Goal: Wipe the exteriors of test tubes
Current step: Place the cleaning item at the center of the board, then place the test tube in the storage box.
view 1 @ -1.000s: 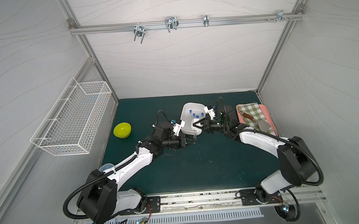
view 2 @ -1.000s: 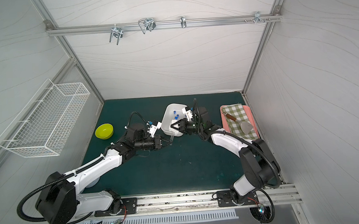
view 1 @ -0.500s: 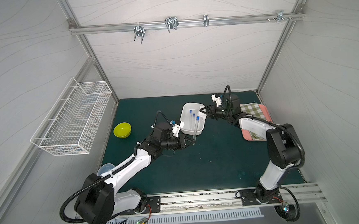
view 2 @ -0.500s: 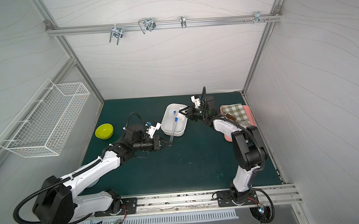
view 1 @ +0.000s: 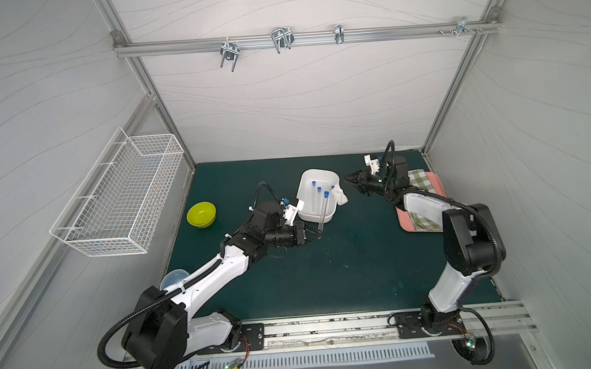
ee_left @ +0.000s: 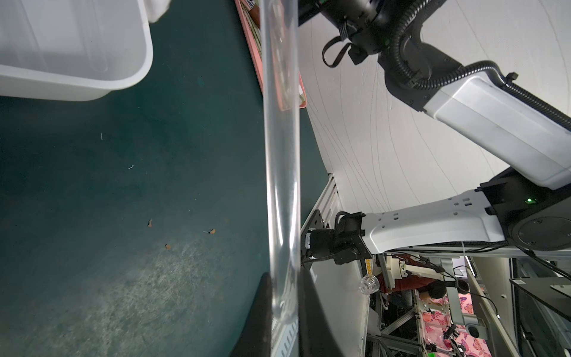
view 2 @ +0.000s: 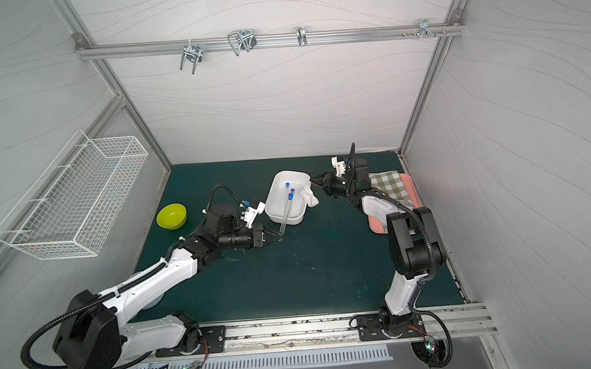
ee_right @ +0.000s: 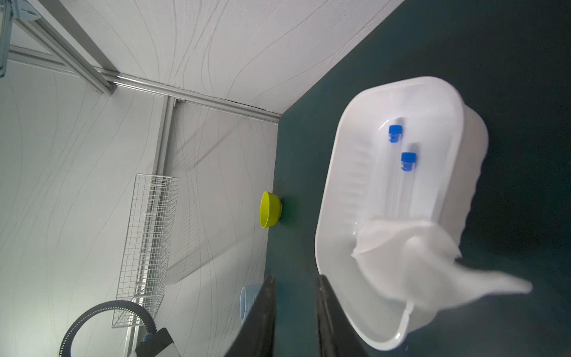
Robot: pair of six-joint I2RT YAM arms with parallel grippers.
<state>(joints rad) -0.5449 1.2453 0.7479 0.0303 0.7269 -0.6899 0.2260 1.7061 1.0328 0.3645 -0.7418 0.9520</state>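
Observation:
My left gripper (view 1: pixel 316 234) (view 2: pixel 277 236) is shut on the rounded bottom end of a clear test tube (view 1: pixel 323 213) (view 2: pixel 286 214). This tube stands tilted in front of the white bin (view 1: pixel 316 171) with its blue cap up. In the left wrist view the tube (ee_left: pixel 282 154) runs up from between the dark fingers (ee_left: pixel 259 309). More blue-capped test tubes (view 1: pixel 319 190) (ee_right: pixel 408 161) lie inside the bin (ee_right: pixel 333 173). A white cloth (view 1: pixel 340 196) (view 2: pixel 310 196) (ee_right: pixel 411 256) hangs over the bin's right rim. My right gripper (view 1: pixel 348 178) (ee_right: pixel 295 278) hovers just right of the bin, open and holding nothing.
A yellow-green bowl (view 1: pixel 201 214) sits at the left of the mat, below a wire basket (view 1: pixel 122 199) on the left wall. A pink tray with a checked cloth (view 1: pixel 425 198) lies at the right, partly under the right arm. A pale blue cup (view 1: pixel 173 279) stands near the left arm.
My right gripper has pulled away from the held tube toward the back right. The white cloth now hangs loose on the bin's rim. The left gripper keeps its grip on the tube.

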